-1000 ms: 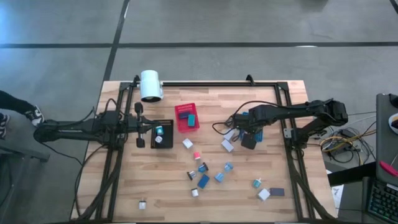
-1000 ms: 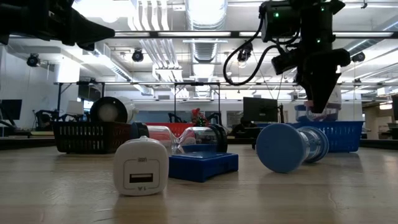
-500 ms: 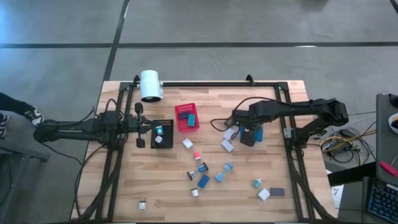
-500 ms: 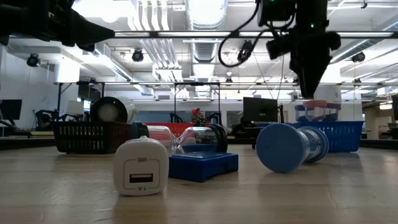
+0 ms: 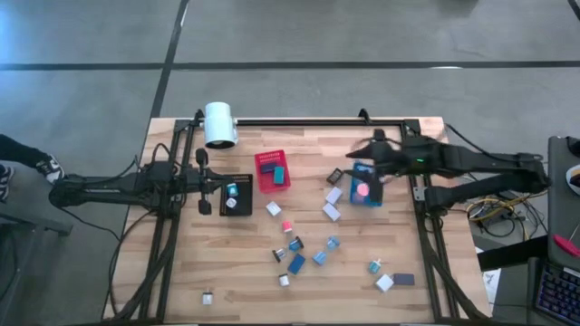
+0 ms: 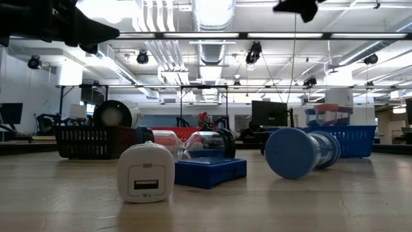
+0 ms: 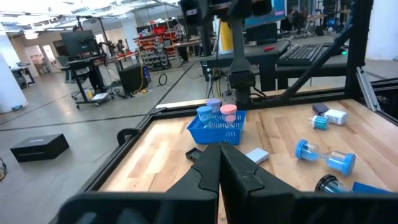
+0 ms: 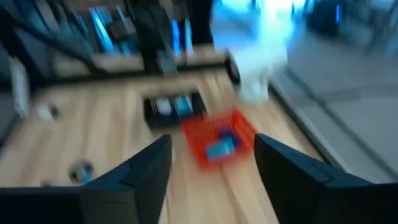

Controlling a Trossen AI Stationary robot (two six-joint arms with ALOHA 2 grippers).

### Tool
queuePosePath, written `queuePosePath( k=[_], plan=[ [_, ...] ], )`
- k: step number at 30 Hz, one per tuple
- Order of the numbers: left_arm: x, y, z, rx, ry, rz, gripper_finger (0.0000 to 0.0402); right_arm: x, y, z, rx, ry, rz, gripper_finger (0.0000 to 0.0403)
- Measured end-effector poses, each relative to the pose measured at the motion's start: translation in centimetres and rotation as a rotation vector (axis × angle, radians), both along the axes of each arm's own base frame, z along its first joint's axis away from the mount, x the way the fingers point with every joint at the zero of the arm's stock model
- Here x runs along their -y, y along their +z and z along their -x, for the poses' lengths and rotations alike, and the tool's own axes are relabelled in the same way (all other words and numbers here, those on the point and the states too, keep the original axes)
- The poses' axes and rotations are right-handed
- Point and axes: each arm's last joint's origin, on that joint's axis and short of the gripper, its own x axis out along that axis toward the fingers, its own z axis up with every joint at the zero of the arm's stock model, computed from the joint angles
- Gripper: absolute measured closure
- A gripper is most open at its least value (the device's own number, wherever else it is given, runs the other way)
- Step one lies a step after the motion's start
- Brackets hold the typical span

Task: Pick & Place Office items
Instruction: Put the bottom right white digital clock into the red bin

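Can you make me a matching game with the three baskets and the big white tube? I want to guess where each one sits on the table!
Things:
1. red bin
2. blue bin
3. black bin
4. white cylinder

Places:
A. at the table's far edge
B. nearest the left gripper
C. near the right gripper
D. between the other two bins

Pairs: 1-D, 2-C, 3-B, 4-A

Overhead and table-level cameras share the blue bin [image 5: 365,184]; right-wrist view seems blurred.
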Motion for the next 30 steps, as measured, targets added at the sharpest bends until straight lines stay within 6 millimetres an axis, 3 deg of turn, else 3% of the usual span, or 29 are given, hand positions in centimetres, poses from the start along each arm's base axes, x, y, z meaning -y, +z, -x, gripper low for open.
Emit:
queuePosePath(
  k=[7,16,23,30],
  plan=[
    [0.0,0.0,0.0,0.002,0.002,0.019,0.0394,-0.2,-3.4,3.2,0.256,0.009,0.016,0.0287],
    [0.0,0.0,0.0,0.004,0.013,0.018,0.0394,-0.3,-9.5,4.3,0.404,0.093,0.047,0.0388],
    [-0.1,0.0,-0.1,0.0,0.034,0.008,0.0394,-0.4,-12.3,4.6,0.463,0.109,0.062,0.0394],
    [-0.1,-0.1,-0.2,-0.01,0.033,-0.002,0.0394,-0.4,-13.5,5.1,0.489,0.104,0.049,0.0394]
  ],
)
